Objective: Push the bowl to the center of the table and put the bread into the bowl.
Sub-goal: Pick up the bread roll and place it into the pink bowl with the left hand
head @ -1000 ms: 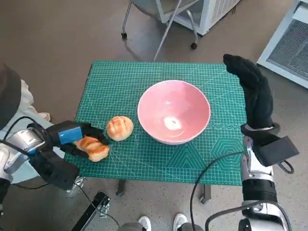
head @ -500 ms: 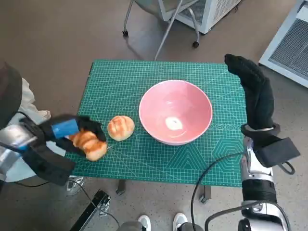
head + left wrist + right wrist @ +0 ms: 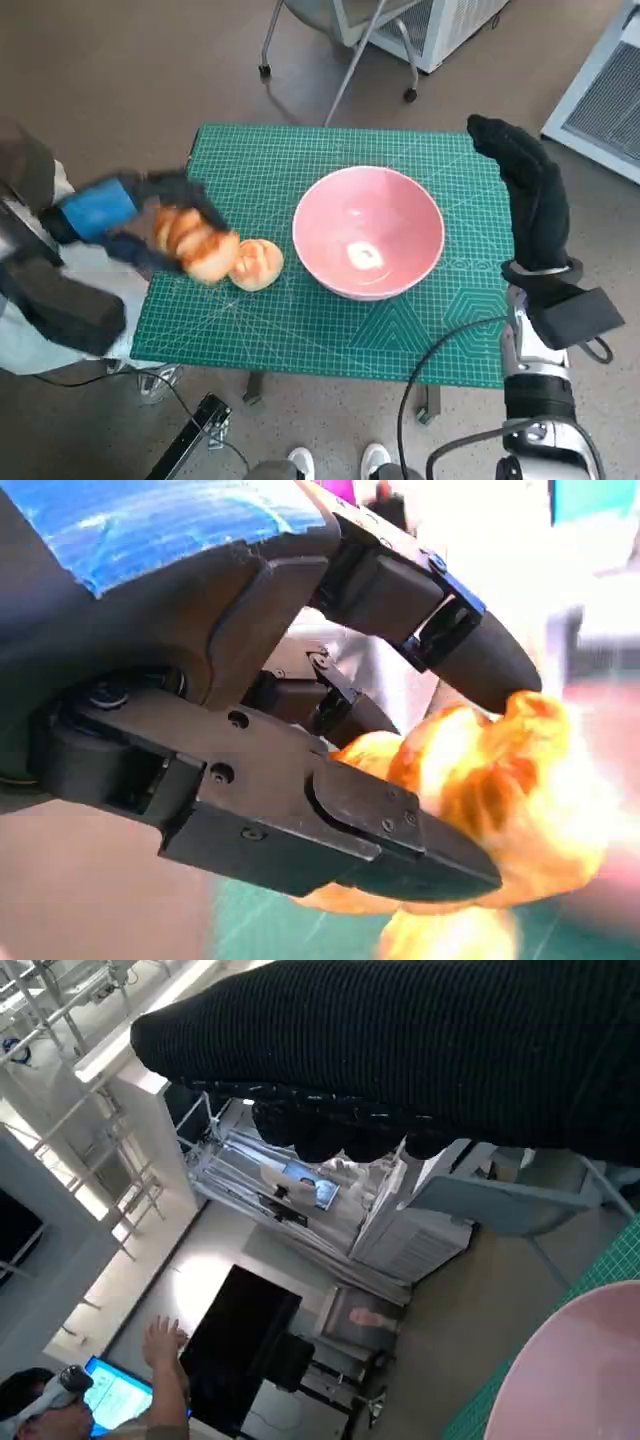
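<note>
The left hand (image 3: 120, 215) grips one elongated bread piece (image 3: 195, 243) between its fingers (image 3: 400, 840), raised above the mat. Risk: the grip looks shallow, so a fast swing could drop the piece short of the bowl (image 3: 368, 232), or knock the round bun (image 3: 256, 264) lying just beyond the fingertips. The right hand (image 3: 525, 195) holds nothing, fingers extended beside the bowl rim. Count: two breads, one bowl.
</note>
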